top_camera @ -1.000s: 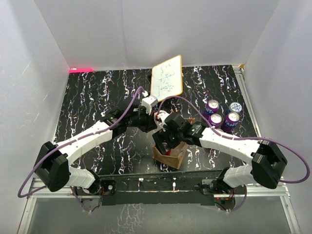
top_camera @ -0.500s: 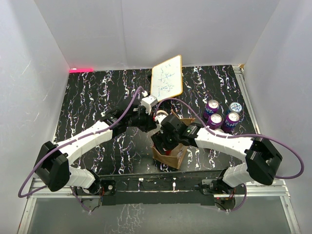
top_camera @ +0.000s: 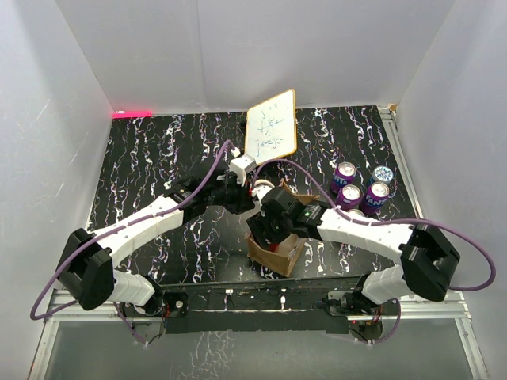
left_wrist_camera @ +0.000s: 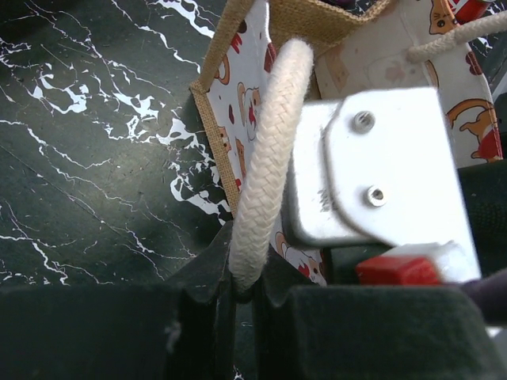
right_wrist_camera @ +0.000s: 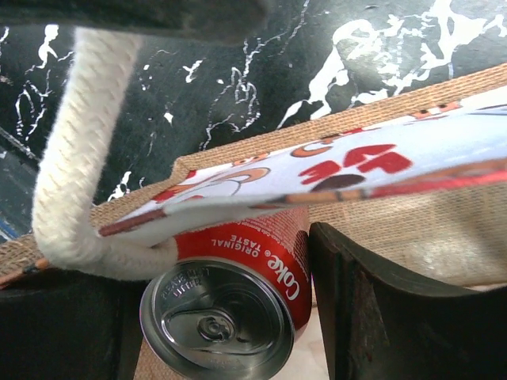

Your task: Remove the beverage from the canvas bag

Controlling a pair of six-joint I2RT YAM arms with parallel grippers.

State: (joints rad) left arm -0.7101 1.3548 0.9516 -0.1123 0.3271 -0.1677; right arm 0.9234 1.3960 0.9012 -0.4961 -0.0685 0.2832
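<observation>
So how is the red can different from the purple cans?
One red Coke can sits inside the tan canvas bag; the purple drink cans stand out on the black marbled table. Another red can shows outside the bag; the purple ones cluster together. All but one have silver tops.

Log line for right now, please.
left fingers: shut on handle of bag | right fingers: inside bag, either side of can, grip unclear | can: in bag

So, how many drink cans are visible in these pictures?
6. Four purple cans stand together at the table's right: two behind, two in front. One red Coke can is inside the canvas bag, another outside it. The bag may hide more.
</observation>
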